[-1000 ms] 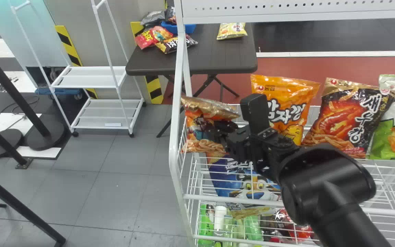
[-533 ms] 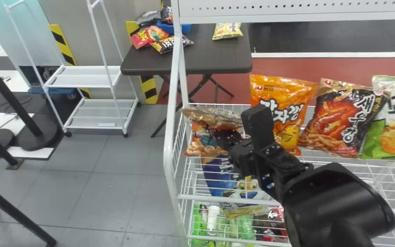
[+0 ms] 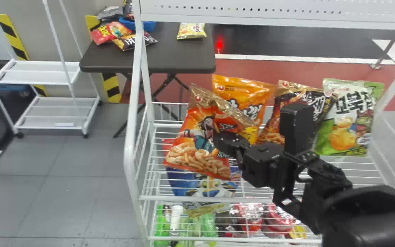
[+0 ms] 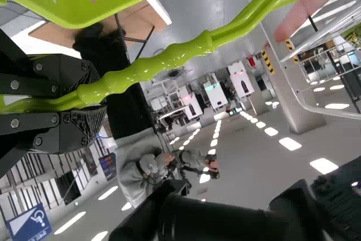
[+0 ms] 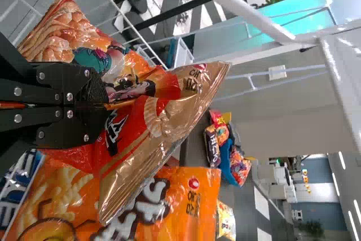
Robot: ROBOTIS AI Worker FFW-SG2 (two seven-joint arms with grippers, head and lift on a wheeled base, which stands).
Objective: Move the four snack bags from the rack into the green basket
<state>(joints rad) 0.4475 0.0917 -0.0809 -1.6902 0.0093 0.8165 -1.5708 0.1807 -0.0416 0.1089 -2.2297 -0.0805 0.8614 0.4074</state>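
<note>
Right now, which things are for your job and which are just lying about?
For the job:
red bag, in the right jaws
orange bag, black bag and green bag, on the rack
basket, its handle in the left jaws

Just lying about:
bags on the table
blue tub beside them
bottles low in the rack
blue bag lower down, probably

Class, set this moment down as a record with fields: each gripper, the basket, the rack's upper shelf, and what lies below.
left gripper: closed on the handle of the green basket
right gripper: pinching a red-orange snack bag with a gold top
upper shelf, left to right: orange bag, black-and-gold bag, green-and-white bag
below: blue bag with a cartoon face
</note>
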